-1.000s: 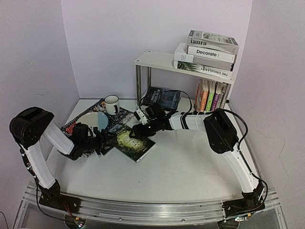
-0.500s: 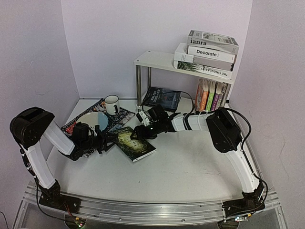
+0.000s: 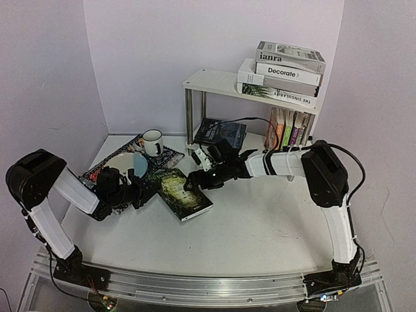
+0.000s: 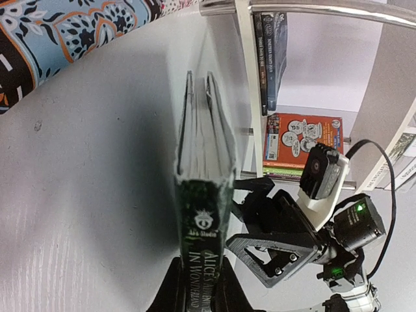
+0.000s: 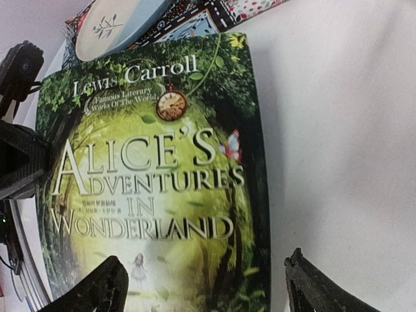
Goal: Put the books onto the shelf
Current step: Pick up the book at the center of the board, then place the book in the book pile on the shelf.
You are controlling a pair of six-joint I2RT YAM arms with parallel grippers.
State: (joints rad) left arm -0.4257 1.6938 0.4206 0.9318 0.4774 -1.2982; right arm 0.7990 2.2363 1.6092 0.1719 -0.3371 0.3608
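A green "Alice's Adventures in Wonderland" book (image 3: 183,194) is held up off the table. My left gripper (image 3: 144,192) is shut on its spine end (image 4: 205,195), and both fingers (image 4: 170,289) press against the spine. My right gripper (image 3: 195,181) hovers open over the book's other edge; the cover (image 5: 149,175) fills its view between the spread fingertips (image 5: 97,289). The white shelf (image 3: 214,81) stands at the back right with stacked hardbacks (image 3: 283,75) on top, colourful paperbacks (image 3: 287,130) standing below, and a dark book (image 3: 221,133) lying under it.
A patterned mat (image 3: 107,170) with a pale blue bowl (image 3: 133,164) and a white mug (image 3: 153,142) lies at the back left, just beside the left gripper. The shelf's chrome legs (image 3: 189,114) stand behind the right arm.
My left gripper has closed on the book's spine. The book has stayed in about the same place. The right gripper has drawn back to the right and opened somewhat wider.
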